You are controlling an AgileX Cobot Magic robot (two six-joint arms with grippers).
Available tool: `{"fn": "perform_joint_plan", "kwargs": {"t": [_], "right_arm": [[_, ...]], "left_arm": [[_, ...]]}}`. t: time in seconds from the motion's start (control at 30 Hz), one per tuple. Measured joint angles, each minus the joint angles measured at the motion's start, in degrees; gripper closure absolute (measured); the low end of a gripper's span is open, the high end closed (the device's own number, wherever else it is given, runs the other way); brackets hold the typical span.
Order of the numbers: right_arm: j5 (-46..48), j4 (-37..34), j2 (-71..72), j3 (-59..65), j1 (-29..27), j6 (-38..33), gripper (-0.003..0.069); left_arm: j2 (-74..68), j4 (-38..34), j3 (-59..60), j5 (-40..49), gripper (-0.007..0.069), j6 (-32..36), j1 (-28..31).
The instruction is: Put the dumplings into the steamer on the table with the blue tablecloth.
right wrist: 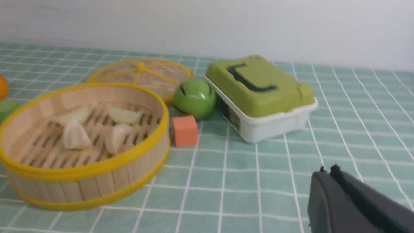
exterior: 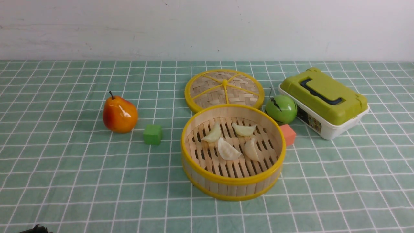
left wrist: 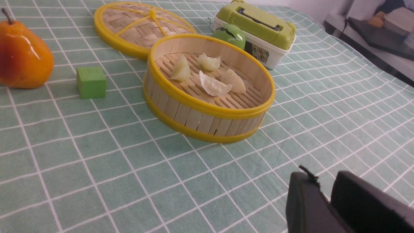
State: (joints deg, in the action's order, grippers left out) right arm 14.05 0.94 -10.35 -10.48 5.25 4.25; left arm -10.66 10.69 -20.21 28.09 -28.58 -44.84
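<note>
Plainly, four dumplings (exterior: 228,149) in the steamer (exterior: 233,181), both tools empty

Front view: the dumplings lie on the steamer's slatted floor; it stands on the table with the blue tablecloth (exterior: 81,168). Left wrist view: the left gripper (left wrist: 325,177) sits over the table, fingers close together with nothing between; whether they meet I cannot tell. Right wrist view: the right gripper (right wrist: 328,170) is pressed together, touching nothing
</note>
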Motion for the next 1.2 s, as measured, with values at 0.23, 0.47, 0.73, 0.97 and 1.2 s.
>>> {"fn": "perform_joint_plan", "kwargs": {"t": [0.23, 0.47, 0.73, 0.97, 1.2], "right_arm": [[3.0, 0.2, 8.9, 10.0, -8.2, 2.7, 0.0679], [6.7, 0.2, 10.9, 11.7, -8.6, 3.7, 0.0679], [7.5, 1.1, 10.9, 11.6, -5.8, 3.8, 0.0679], [7.5, 1.4, 10.9, 11.6, -3.5, 3.8, 0.0679], [7.5, 1.3, 10.9, 11.6, -3.5, 3.8, 0.0678]], "left_arm": [[0.0, 0.0, 0.0, 0.0, 0.0498, 0.0, 0.0], [0.0, 0.0, 0.0, 0.0, 0.0498, 0.0, 0.0], [0.0, 0.0, 0.0, 0.0, 0.0498, 0.0, 0.0], [0.0, 0.0, 0.0, 0.0, 0.0491, 0.0, 0.0], [0.0, 0.0, 0.0, 0.0, 0.0484, 0.0, 0.0]]}}
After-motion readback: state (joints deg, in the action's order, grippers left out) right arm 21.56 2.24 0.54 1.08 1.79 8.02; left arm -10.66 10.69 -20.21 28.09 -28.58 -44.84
